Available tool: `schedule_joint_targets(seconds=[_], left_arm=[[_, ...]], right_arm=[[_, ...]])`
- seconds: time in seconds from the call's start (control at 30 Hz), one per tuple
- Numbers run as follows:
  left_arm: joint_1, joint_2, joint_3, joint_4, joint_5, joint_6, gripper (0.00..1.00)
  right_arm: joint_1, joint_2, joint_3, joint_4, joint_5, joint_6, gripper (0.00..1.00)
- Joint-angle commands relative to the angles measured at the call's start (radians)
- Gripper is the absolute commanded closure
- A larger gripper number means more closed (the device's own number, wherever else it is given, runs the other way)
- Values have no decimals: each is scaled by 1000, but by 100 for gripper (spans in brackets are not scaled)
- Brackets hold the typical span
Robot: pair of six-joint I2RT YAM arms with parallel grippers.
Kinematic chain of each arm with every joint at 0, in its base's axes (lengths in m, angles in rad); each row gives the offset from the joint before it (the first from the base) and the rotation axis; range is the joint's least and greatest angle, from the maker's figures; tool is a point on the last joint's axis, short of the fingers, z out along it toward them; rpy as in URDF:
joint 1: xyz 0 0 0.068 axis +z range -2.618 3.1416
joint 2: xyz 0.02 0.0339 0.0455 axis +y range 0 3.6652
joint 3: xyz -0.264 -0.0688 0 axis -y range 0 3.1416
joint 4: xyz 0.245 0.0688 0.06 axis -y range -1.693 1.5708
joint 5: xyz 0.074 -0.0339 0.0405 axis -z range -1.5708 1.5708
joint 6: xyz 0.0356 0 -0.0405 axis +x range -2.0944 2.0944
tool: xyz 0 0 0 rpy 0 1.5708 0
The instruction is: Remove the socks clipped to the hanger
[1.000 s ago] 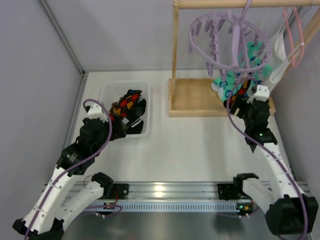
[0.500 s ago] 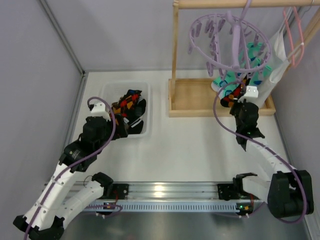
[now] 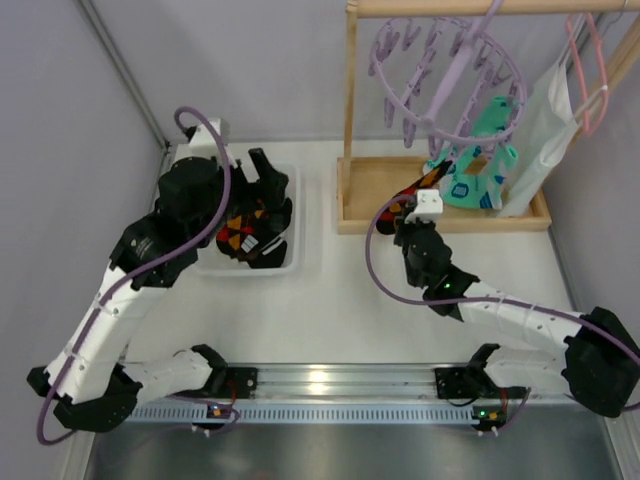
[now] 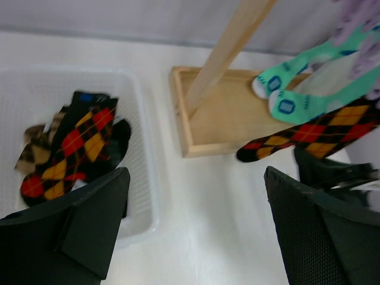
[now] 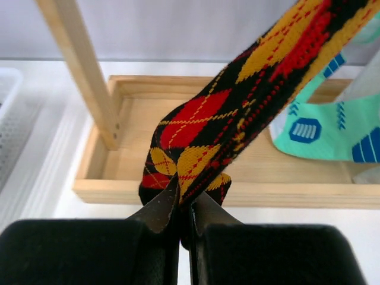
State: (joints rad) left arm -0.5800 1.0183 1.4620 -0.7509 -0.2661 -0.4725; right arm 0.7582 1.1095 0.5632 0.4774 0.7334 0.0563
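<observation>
Hanger, from above: I see the lavender hanger (image 3: 445, 75) hung on the bar of the wooden rack (image 3: 350, 90) at the upper right, with teal socks (image 3: 482, 170) clipped beneath it.
Argyle sock, from above: the argyle sock (image 3: 425, 188) slants down-left from the teal socks to my right gripper (image 3: 408, 212), over the rack's tray (image 3: 365, 200). Its upper end is lost among the teal socks, so I cannot tell whether a clip holds it.
Left gripper, from above: my left gripper (image 3: 268, 180) hovers over the white bin (image 3: 215, 268) at centre left, above the binned socks (image 3: 245, 232).
Left wrist view: the fingers stand wide apart with nothing between them. The bin's contents read plainer here: argyle on top, brown-tan stripes at the left edge. The argyle sock stretches across the right of the frame.
Right wrist view: only here do I see the grip. The jaws are pinched together on the sock's toe at low centre, and the sock climbs to the upper right.
</observation>
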Motion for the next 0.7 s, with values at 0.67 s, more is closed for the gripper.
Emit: schedule_joint_targets(seconds=[0.67], left_arm=[[-497,942,1038,91,-321,403,2]], right_arm=[[334,202,231,66,251,-26,100]])
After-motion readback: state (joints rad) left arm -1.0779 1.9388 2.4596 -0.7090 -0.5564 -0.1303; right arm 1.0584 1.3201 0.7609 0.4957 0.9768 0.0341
